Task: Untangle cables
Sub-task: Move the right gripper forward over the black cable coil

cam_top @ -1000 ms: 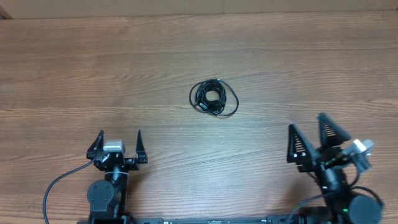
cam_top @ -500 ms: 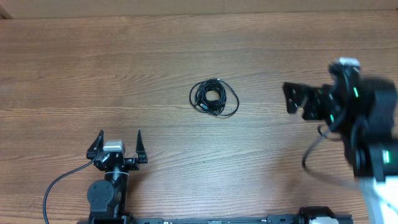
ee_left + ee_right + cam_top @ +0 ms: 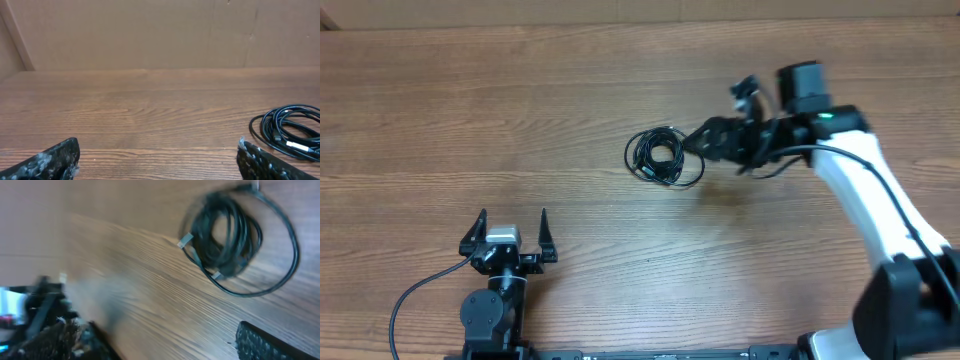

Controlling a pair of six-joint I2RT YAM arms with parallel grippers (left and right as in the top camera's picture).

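The cables [image 3: 663,157] lie as one small black coiled bundle with loose loops near the middle of the wooden table. They also show at the right edge of the left wrist view [image 3: 292,130] and at the top of the right wrist view [image 3: 235,237], with small silvery plug tips. My right gripper [image 3: 705,140] is open and empty, just right of the bundle, not touching it. My left gripper [image 3: 512,228] is open and empty near the front left, well away from the cables.
The wooden table [image 3: 470,110] fills the view. A brown cardboard wall [image 3: 150,30] stands along its far edge. A thick black robot wire [image 3: 415,290] runs at the front left.
My right arm has swung from the front right corner up and left, and its gripper now sits beside the cable bundle. The left arm and the cables have not moved.
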